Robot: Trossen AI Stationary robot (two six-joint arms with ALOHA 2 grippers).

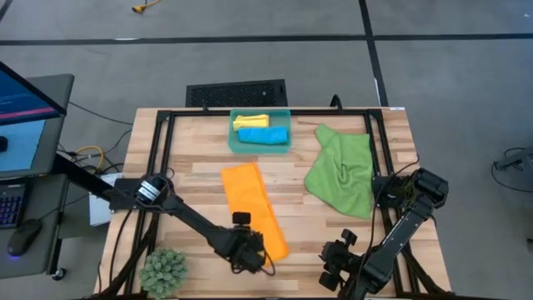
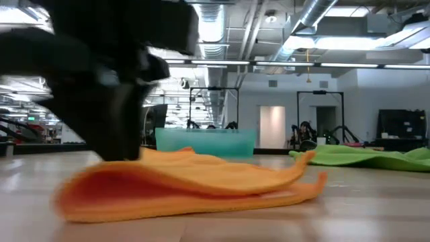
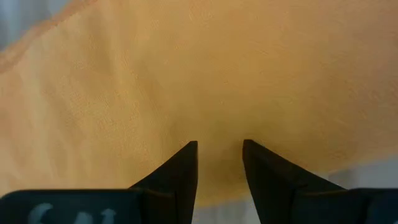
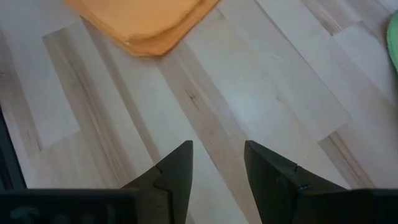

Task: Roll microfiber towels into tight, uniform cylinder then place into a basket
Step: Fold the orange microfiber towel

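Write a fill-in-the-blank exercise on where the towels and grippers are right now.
1. The translucent teal plastic basket holds a rolled yellow towel and a rolled ____ one.
2. The left gripper is down at the folded ____ microfiber towel.
3. The crumpled green microfiber towel lies ____ the basket.
4. The right gripper hangs over bare ____.

Missing: blue; orange; outside; wood
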